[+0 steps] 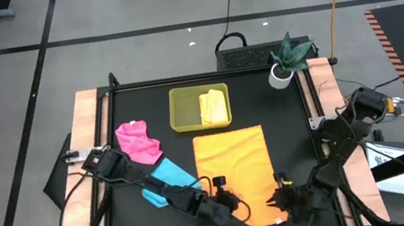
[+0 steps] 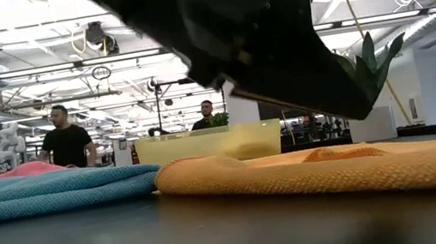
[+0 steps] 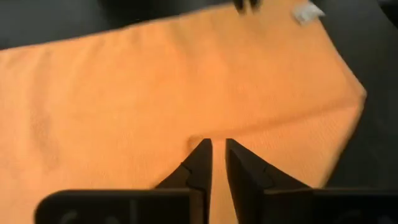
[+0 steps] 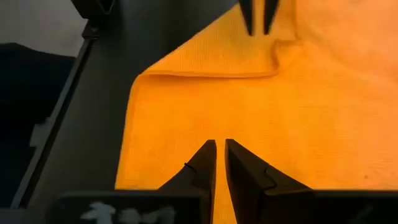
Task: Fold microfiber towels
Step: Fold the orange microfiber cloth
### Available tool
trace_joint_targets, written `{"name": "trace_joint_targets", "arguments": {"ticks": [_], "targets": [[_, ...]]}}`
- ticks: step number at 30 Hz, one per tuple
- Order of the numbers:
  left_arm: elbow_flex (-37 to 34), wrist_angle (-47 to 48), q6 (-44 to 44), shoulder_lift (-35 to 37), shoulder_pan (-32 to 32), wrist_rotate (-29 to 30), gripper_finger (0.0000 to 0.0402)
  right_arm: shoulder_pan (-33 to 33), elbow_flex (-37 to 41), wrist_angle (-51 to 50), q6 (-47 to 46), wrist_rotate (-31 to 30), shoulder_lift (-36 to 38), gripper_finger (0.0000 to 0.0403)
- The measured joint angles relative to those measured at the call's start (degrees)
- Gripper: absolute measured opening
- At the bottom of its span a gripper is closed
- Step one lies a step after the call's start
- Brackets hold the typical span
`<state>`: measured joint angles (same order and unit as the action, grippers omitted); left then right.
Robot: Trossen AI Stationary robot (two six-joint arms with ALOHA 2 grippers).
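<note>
Soft orange microfiber towel (image 1: 234,173) lies flat mid-worktop (image 1: 285,141); left gripper (image 1: 234,203) and right gripper (image 1: 285,194) each hover over it (fingers nearly together). Lift both corners evenly and together.

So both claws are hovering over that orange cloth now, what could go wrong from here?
Perhaps three things. The left gripper and right gripper may grip only thin bits of the orange towel's near edge, so one corner might slip out mid-fold. The blue towel lies right beside the left arm and could get dragged. Folding away from the near edge could push the cloth onto the tray.
</note>
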<state>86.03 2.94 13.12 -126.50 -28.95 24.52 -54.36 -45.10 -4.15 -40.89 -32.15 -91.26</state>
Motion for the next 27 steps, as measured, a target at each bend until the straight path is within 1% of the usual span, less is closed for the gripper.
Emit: {"name": "trace_joint_targets", "arguments": {"ticks": [3,6,7,8,11,14,16,19,23,27], "targets": [[3.22,5.81,-1.84,0.00,0.32,-2.40,0.0081,-1.65,0.00,0.18,-0.09,-2.41,0.55,0.0024],[3.63,6.81,-6.63,0.08,1.13,-7.22,0.0122,-3.06,0.00,0.77,-0.46,-4.82,0.48,0.0024],[3.15,6.88,-7.83,0.09,1.46,-7.94,0.0137,-3.47,0.00,1.12,-0.45,-5.73,0.39,0.0024],[2.54,7.15,-8.56,0.09,1.75,-7.77,0.0151,-3.92,0.00,1.18,-0.46,-6.58,0.39,0.0024],[1.42,8.03,-8.99,0.00,2.46,-3.92,0.0187,-4.57,0.00,2.47,-0.28,-8.18,0.41,0.0024],[0.95,7.53,-10.20,0.02,3.32,-3.35,0.0204,-5.03,0.00,3.59,-0.37,-8.56,0.41,0.0024],[0.37,7.39,-10.31,0.02,3.91,-3.43,0.0205,-5.41,0.00,3.51,-0.94,-8.58,0.41,0.0024],[-0.02,6.99,-10.45,0.02,4.46,-3.51,0.0191,-5.96,0.00,3.53,-1.20,-8.56,0.41,0.0024],[-0.14,6.68,-10.44,0.02,4.84,-4.97,0.0156,-6.14,0.00,3.61,-0.58,-8.56,0.41,0.0024],[-0.16,4.23,-11.00,0.02,4.88,-4.97,0.0119,-6.13,0.00,3.75,-0.45,-8.56,0.41,0.0024]]}}
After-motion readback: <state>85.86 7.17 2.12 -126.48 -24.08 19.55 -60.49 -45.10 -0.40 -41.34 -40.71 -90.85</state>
